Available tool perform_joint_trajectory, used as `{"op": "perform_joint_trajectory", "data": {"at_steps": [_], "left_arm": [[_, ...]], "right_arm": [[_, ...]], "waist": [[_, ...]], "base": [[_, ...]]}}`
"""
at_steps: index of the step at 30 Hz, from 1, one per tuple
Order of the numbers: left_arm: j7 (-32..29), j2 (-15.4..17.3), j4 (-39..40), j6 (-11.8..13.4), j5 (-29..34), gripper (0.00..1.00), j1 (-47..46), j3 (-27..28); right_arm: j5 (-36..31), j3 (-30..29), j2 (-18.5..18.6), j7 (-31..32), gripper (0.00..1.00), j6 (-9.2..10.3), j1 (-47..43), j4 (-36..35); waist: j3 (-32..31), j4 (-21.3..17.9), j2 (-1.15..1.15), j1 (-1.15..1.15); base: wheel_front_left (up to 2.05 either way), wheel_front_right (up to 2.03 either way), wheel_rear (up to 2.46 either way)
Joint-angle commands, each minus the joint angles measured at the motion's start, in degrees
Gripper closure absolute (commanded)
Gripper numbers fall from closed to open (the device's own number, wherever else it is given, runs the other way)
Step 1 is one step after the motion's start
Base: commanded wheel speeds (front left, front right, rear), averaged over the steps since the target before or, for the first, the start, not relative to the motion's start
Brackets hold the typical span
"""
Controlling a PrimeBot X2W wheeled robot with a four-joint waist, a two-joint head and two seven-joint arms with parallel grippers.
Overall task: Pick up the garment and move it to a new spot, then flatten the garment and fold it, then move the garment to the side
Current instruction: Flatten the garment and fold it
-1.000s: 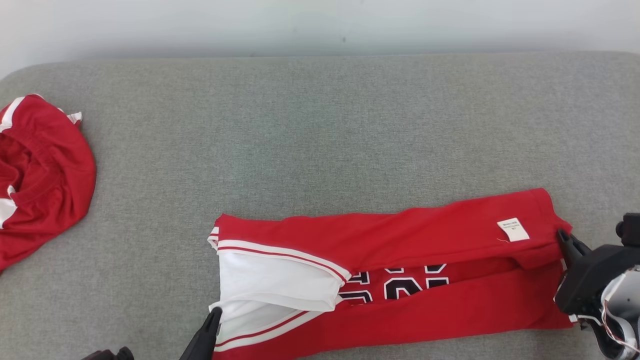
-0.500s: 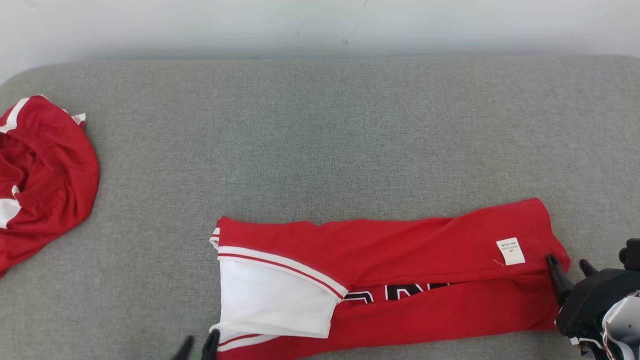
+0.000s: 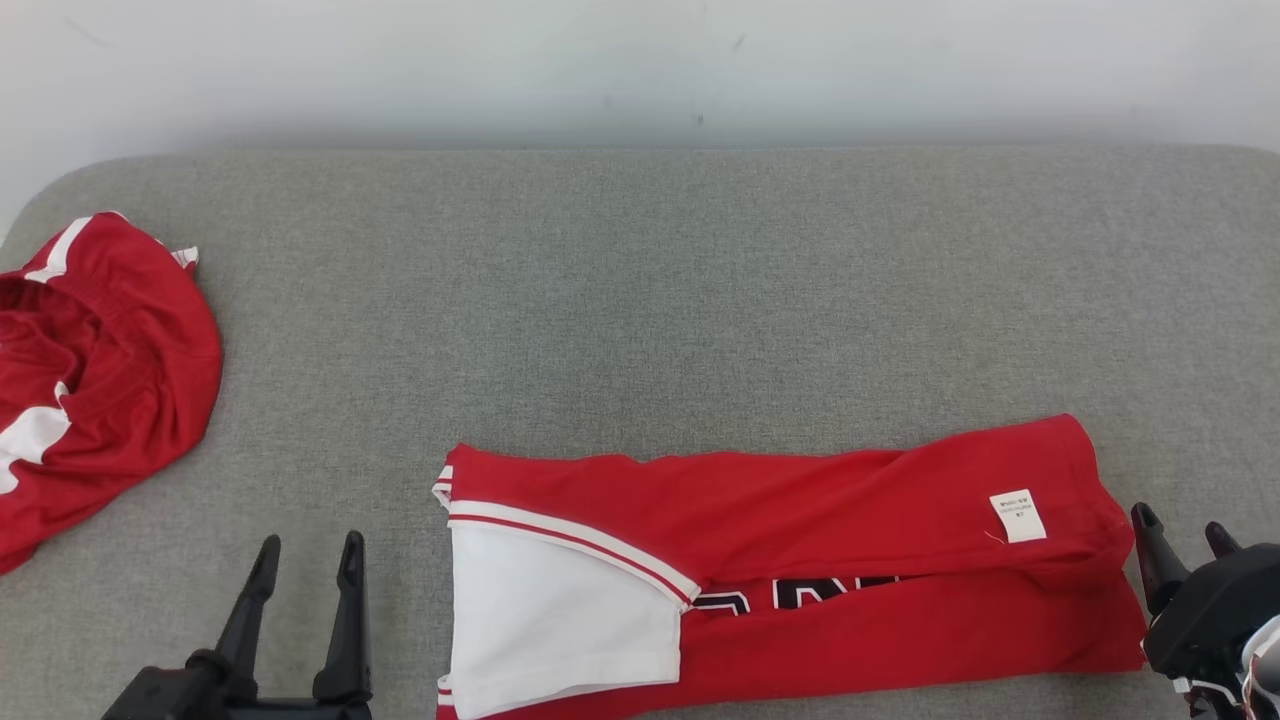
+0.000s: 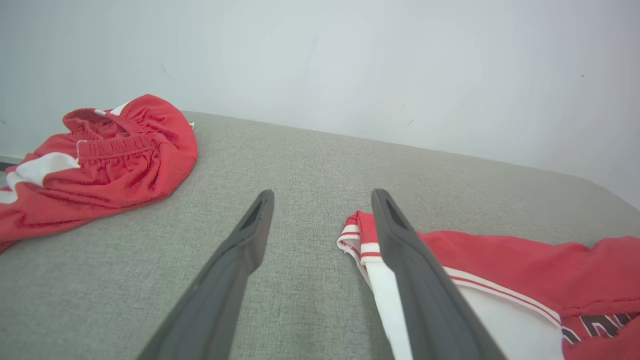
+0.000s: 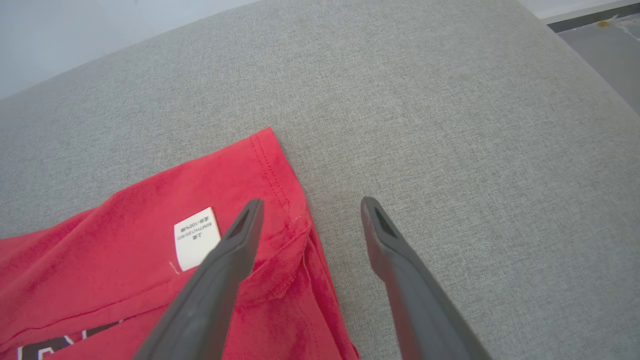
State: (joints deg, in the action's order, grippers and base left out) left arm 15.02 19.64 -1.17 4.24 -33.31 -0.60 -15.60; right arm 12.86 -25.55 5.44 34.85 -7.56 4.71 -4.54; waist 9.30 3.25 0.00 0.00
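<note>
A grey woven surface (image 3: 640, 300) with rounded corners runs back to a plain pale wall (image 3: 640, 60). Most of it is bare: the whole stretch behind the folded jersey (image 3: 800, 500) up to the wall, and a wide gap between the jersey and the crumpled red-and-white shorts (image 3: 100, 370) at the far left edge. On the right there is only a narrow margin before the surface rounds off; the right wrist view shows that edge dropping to a grey floor (image 5: 600, 45).

The jersey lies close to the front edge, right of centre, folded into a long red strip. Its long axis runs left to right, the right end angled slightly toward the wall. The left end shows a white panel (image 3: 560, 610) edged with red-and-white striped trim (image 3: 570, 535); the hemmed end points right.

A white label (image 3: 1017, 516) sits near the right end; its small print is too fine to read with confidence. Black, white-outlined lettering (image 3: 800, 592) peeks from between the folds, cut off and unreadable.

The left gripper (image 3: 310, 543) stands with fingers spread, holding nothing, near the white end but apart from it. The right gripper (image 3: 1178, 522) is likewise spread and empty, just beside the hemmed end; whether it touches the cloth I cannot tell.
</note>
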Motion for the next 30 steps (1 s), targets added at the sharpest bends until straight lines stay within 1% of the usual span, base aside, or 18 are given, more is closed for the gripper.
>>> {"op": "perform_joint_trajectory", "data": {"at_steps": [1,5,9,13,16,22,26,27,28,29,30], "left_arm": [[0.2,-1.5,1.2,-0.1,4.1,0.0,0.8,1.9],[0.2,-4.8,3.3,-1.1,11.6,0.0,1.6,5.7],[0.2,-7.4,3.7,-2.8,15.4,0.0,2.4,8.2],[0.2,-9.0,2.9,-4.7,17.3,0.0,2.3,9.6],[0.2,-10.0,2.4,-5.6,18.5,0.0,1.7,10.5],[0.2,-11.3,1.8,-7.0,19.2,0.0,0.4,11.8],[0.2,-12.2,1.4,-7.7,19.9,0.0,0.3,12.7],[0.2,-12.4,1.3,-7.9,20.0,0.0,0.2,12.9],[0.2,-12.6,1.1,-8.1,20.1,0.0,0.2,13.2],[0.2,-12.7,1.0,-8.2,20.3,0.0,0.2,13.3],[0.2,-12.9,1.0,-8.3,20.4,0.0,0.2,13.6]], "right_arm": [[-0.9,-0.3,-0.6,0.5,0.0,0.12,0.7,-0.2],[-2.0,0.2,-1.1,2.6,0.0,0.12,2.5,1.2],[-4.5,0.5,-0.6,5.3,0.0,0.12,5.0,4.0],[-7.7,1.2,0.9,8.6,0.0,0.12,8.0,7.7],[-9.6,2.3,1.9,11.2,0.0,0.12,9.2,10.9],[-9.0,4.0,2.5,15.8,0.0,0.11,10.6,15.1],[-6.8,6.6,2.4,19.4,0.0,0.1,10.0,16.3],[-6.3,7.3,2.4,20.1,0.12,-0.03,9.7,16.3],[-5.5,8.0,2.5,20.7,0.59,-0.03,9.5,16.1],[-4.7,8.6,2.5,21.0,1.0,-0.04,9.4,15.7],[-3.9,9.0,2.7,21.1,1.0,-0.04,9.5,15.2]], "waist": [[-0.2,0.0,0.0,0.0],[-0.1,-0.3,0.0,0.0],[0.3,-0.4,0.0,0.0],[1.1,-0.1,0.0,0.0],[2.1,0.4,0.0,0.0],[3.8,1.4,0.0,0.0],[4.3,1.8,0.0,0.0],[4.3,1.9,0.0,0.0],[4.3,1.9,0.0,0.0],[4.3,1.8,0.0,0.0],[4.3,1.7,0.0,0.0]], "base": [[0.0,0.0,0.0],[0.0,0.0,0.0],[0.0,0.0,0.0],[0.0,0.0,0.0],[0.0,0.0,0.0],[0.0,0.0,0.0],[0.0,0.0,0.0],[0.0,0.0,0.0],[0.0,0.0,0.0],[0.0,0.0,0.0],[0.0,0.0,0.0]]}}
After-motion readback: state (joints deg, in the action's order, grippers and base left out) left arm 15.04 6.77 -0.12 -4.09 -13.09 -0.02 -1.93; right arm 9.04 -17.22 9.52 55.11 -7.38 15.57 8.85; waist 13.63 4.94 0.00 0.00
